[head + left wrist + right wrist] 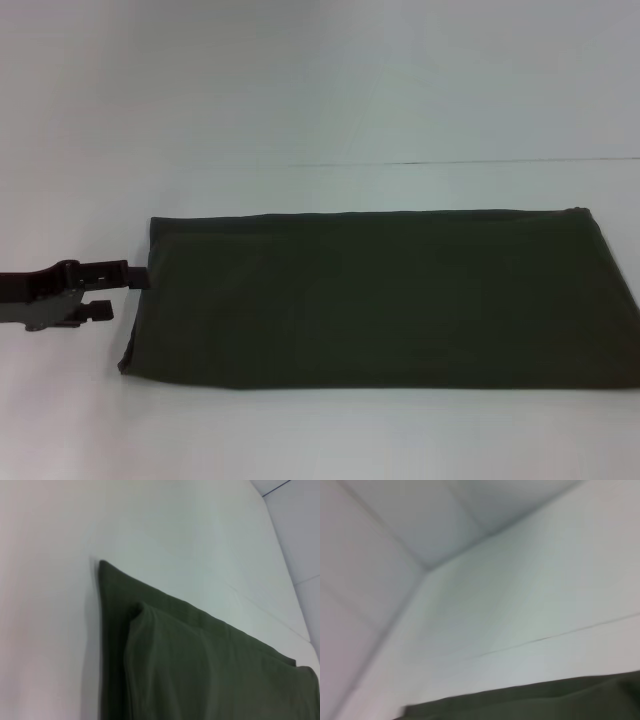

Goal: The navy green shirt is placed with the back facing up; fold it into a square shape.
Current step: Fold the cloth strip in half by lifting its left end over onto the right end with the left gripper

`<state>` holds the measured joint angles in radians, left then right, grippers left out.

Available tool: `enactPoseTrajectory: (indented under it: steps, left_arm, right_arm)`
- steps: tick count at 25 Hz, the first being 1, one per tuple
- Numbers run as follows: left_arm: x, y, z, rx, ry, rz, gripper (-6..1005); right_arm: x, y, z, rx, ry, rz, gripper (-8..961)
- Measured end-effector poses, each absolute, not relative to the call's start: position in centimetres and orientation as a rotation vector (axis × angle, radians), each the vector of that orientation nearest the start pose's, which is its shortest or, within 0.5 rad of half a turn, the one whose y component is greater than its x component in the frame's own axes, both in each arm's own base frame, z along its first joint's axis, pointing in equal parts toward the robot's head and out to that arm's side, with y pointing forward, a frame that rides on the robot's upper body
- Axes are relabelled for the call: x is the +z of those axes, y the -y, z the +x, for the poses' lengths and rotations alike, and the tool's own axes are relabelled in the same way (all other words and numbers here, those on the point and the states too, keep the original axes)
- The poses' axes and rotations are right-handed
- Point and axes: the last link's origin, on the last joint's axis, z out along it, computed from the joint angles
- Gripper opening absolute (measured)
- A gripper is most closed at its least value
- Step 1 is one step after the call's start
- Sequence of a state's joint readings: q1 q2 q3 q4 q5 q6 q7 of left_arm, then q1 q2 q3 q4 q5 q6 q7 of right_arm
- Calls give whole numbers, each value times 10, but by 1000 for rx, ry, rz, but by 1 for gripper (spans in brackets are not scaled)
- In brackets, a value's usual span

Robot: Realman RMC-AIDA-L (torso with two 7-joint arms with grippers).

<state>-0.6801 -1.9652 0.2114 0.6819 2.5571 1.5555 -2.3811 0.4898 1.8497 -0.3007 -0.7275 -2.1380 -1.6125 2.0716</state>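
Observation:
The navy green shirt (380, 295) lies flat on the white table as a long rectangle of folded layers, running from left of centre out past the right edge of the head view. My left gripper (125, 293) is at the shirt's left short edge, open. Its upper finger (128, 272) reaches the cloth edge and its lower finger (98, 311) stops short of it. In the left wrist view the shirt (200, 670) shows a folded upper layer lying on a lower one. The right wrist view catches only an edge of the shirt (545, 702). My right gripper is out of view.
The white table (300, 430) extends all around the shirt, with a thin seam line (450, 162) across it behind the shirt. A pale wall rises beyond the table.

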Motion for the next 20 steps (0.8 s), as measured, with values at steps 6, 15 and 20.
enactPoseTrajectory:
  steps: [6,15,20]
  left_arm:
    - [70,-357,-312,-554,2015,-1992,896]
    - [61,-350,-325,-454,2098,-1908,894]
    - [48,-348,-329,-451,2149,-1864,895]
  right_arm:
    - [138,-331,320,831,-1539,-2281,927]
    - [140,-327,315,786,-1566,-2375,944]
    - [141,-326,316,784,-1548,-2382,944]
